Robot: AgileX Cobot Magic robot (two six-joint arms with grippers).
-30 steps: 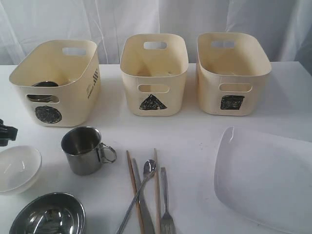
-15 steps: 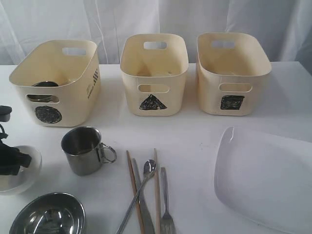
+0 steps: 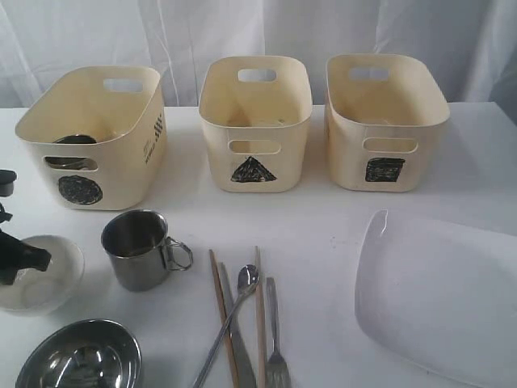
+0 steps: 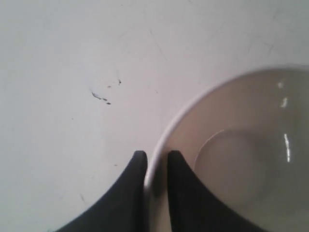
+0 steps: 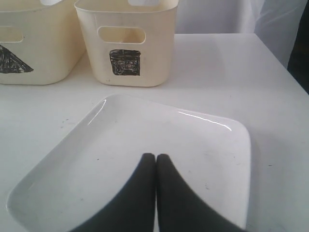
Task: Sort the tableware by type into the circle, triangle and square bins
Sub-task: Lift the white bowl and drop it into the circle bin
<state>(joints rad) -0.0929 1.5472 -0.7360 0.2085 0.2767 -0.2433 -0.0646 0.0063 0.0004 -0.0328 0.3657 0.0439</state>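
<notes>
My left gripper [image 3: 32,259] [image 4: 155,157] is shut on the rim of the small white bowl [image 3: 50,275] [image 4: 241,145] at the table's left edge, one finger inside, one outside. Beside it stand the steel mug [image 3: 139,246] and the steel bowl [image 3: 79,357]. Chopsticks [image 3: 222,311], knife [image 3: 234,323], spoon [image 3: 234,311] and fork [image 3: 275,339] lie in front centre. The large white plate [image 3: 440,295] [image 5: 145,145] lies at the right, with my right gripper [image 5: 155,158] shut and empty over it. The circle bin [image 3: 93,133], triangle bin [image 3: 254,121] and square bin [image 3: 384,121] [image 5: 126,41] stand behind.
A steel item [image 3: 73,141] shows inside the circle bin. A white curtain [image 3: 258,32] hangs behind the table. The triangle bin [image 5: 29,46] stands beside the square bin in the right wrist view. The table's right edge [image 5: 285,63] runs near the plate.
My left gripper came down from the left edge onto the white bowl's rim and closed on it. The bowl has shifted a little to the right. The right gripper has not moved.
</notes>
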